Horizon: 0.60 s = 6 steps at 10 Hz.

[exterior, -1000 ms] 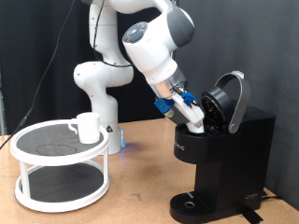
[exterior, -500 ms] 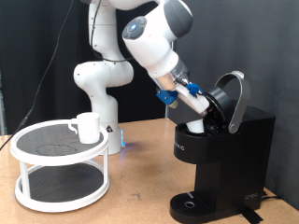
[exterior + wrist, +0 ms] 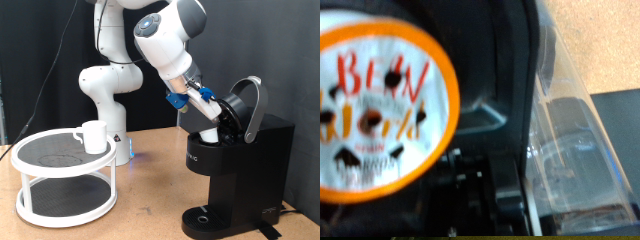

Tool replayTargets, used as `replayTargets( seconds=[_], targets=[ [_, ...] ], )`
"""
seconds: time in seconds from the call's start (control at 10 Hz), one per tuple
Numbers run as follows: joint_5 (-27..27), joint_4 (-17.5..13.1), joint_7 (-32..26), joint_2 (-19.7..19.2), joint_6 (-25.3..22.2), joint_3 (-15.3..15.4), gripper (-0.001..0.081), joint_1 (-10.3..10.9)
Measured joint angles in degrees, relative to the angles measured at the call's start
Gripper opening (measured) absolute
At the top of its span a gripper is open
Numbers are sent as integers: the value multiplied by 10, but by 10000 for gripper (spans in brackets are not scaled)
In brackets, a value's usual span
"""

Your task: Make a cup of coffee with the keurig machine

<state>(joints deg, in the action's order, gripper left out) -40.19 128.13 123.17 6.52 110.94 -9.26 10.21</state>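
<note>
You see one cup on the white stand, well apart from the fingers, which reach into the one keurig machine under its raised lid. Whether they are spread or closed, you cannot tell. Your wrist view shows one pod, orange-rimmed, seated inside.

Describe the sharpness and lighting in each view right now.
Exterior view: evenly lit and sharp, black curtain behind; the keurig machine and the cup read clearly. Wrist view: soft and blurred at close range; the orange-rimmed pod lid is smeared, glare on clear plastic.
</note>
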Motion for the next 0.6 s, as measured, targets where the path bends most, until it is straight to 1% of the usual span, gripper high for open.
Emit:
replayTargets(
  seconds=[0.6],
  targets=[
    [2, 5, 8, -14, 37, 0, 734, 0]
  ],
)
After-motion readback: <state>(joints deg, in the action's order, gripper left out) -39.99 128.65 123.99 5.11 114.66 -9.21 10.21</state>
